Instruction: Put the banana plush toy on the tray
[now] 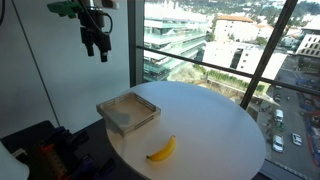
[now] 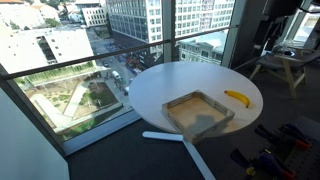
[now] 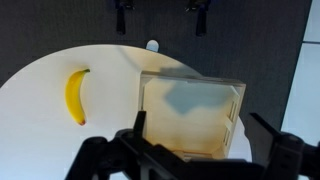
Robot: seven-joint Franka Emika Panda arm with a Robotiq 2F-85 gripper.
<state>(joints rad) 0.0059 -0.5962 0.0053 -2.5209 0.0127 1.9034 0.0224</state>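
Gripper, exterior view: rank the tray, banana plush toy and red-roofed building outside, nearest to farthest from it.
1. The tray, below the gripper.
2. The banana plush toy, past the tray, toward the camera.
3. The red-roofed building, far outdoors.

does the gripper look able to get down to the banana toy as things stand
Probably yes: the gripper hangs open high up, and the banana plush toy lies alone on the bare table, apart from the tray, with nothing over it.
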